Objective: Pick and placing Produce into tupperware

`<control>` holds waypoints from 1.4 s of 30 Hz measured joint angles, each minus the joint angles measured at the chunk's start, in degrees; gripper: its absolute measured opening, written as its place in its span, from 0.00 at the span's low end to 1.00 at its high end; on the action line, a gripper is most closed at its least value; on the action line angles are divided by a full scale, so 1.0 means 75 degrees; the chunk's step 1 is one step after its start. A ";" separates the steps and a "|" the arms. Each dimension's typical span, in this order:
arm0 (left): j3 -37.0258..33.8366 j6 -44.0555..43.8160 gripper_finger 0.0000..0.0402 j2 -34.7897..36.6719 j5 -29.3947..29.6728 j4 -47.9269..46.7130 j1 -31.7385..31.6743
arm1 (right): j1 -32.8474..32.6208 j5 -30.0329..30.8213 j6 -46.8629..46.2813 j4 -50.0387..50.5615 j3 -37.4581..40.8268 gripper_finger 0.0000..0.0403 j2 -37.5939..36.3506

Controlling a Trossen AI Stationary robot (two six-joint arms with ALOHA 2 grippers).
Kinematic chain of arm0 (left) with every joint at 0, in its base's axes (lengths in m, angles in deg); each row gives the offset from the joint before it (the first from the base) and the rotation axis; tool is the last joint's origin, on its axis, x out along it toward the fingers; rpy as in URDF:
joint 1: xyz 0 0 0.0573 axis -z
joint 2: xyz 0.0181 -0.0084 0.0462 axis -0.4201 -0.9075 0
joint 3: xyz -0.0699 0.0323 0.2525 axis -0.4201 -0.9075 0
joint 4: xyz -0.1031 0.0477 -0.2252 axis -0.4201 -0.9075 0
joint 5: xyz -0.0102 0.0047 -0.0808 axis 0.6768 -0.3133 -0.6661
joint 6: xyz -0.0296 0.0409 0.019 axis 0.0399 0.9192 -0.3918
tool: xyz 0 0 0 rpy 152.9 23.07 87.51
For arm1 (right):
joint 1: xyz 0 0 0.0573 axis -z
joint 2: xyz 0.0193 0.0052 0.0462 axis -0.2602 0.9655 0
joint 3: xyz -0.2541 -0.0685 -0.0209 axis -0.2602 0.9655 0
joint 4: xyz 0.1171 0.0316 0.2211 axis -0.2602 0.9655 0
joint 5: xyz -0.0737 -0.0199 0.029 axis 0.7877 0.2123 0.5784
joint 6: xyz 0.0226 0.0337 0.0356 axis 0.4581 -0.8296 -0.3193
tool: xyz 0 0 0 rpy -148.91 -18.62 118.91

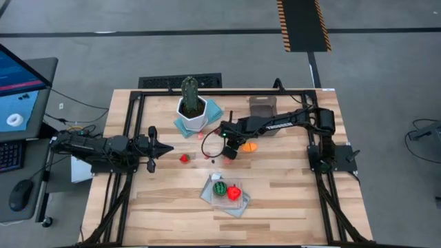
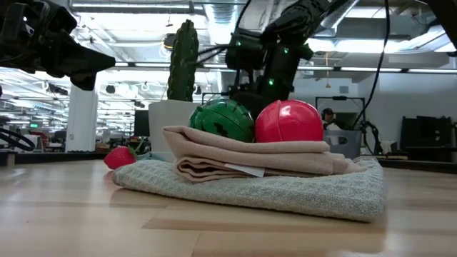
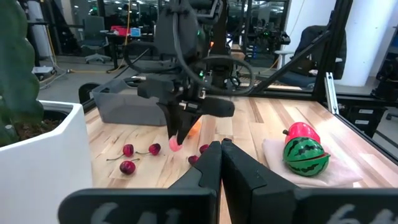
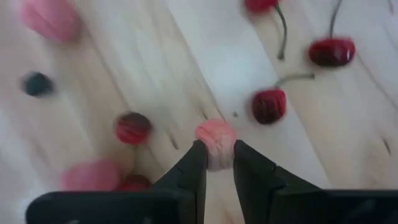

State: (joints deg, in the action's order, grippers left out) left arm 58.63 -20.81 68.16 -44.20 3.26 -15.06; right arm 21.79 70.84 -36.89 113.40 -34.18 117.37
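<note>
My right gripper points steeply down over the middle of the table, shut on a small pink berry-like piece of produce. Red cherries and other berry bits lie loose on the wood around it. An orange piece lies just right of the gripper, and a red strawberry to its left. A green-striped ball and a red ball rest on a folded cloth nearer the front. The grey tupperware stands at the back. My left gripper waits shut, level, at the left. My right gripper pinches the pink piece's two sides between its two fingertips. The fingers come from above, slanting steeply down. The piece sits at their free ends, close over the wood; whether it is clear of the table I cannot tell.
A tall green cactus in a white pot stands on a teal cloth at the back, left of the tupperware. A black frame runs round the table. Bare wood lies along the near edge and at the right.
</note>
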 joint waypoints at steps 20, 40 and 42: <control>0.0000 0.0000 0.00 0.0003 0.0000 -0.0003 -0.0001 | 0.0428 0.0961 -0.0120 0.3005 -0.1224 0.22 -0.1437; 0.0000 0.0000 0.00 0.0003 -0.0001 -0.0003 -0.0001 | 0.1850 0.1074 -0.1065 0.2577 0.1267 0.22 -0.3886; 0.0000 0.0000 0.00 0.0003 0.0000 -0.0003 -0.0003 | 0.2132 0.0868 -0.0958 0.2415 0.1567 0.22 -0.3876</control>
State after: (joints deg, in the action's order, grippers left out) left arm 58.63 -20.81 68.18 -44.20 3.24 -15.08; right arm 37.78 77.35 -44.07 131.52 -22.43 88.30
